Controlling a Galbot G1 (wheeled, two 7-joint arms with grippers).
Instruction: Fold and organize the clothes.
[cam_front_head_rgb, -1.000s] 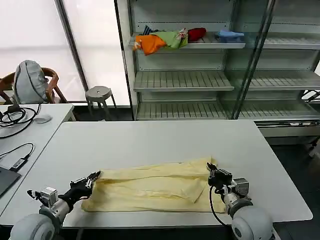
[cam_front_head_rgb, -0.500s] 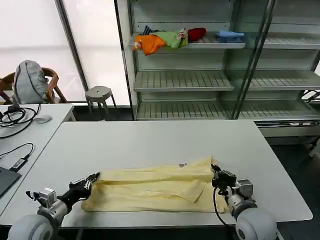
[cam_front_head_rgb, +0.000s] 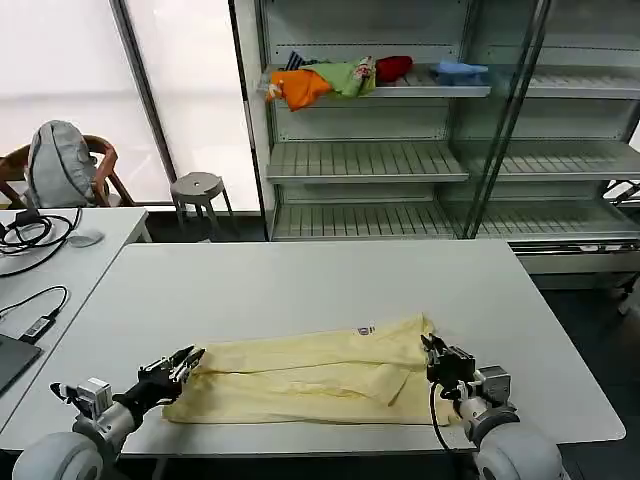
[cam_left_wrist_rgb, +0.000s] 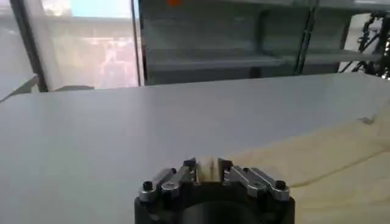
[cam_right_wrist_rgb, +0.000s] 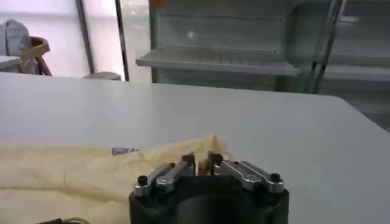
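The pale yellow T-shirt (cam_front_head_rgb: 310, 375) lies partly folded along the near edge of the white surface (cam_front_head_rgb: 300, 280). Left gripper (cam_front_head_rgb: 183, 362) and right gripper (cam_front_head_rgb: 434, 352) have their jaws clenched on its two ends. Uneven pulling could slip thin cotton free, skewing the fold.

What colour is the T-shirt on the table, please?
Plain pale yellow cotton T-shirt; head view shows it best.

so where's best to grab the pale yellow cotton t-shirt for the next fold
Probably at its two end corners, coming in low from the robot's side. The pale yellow cotton T-shirt lies flat as a long band, and the left gripper and right gripper are pinched on those ends.
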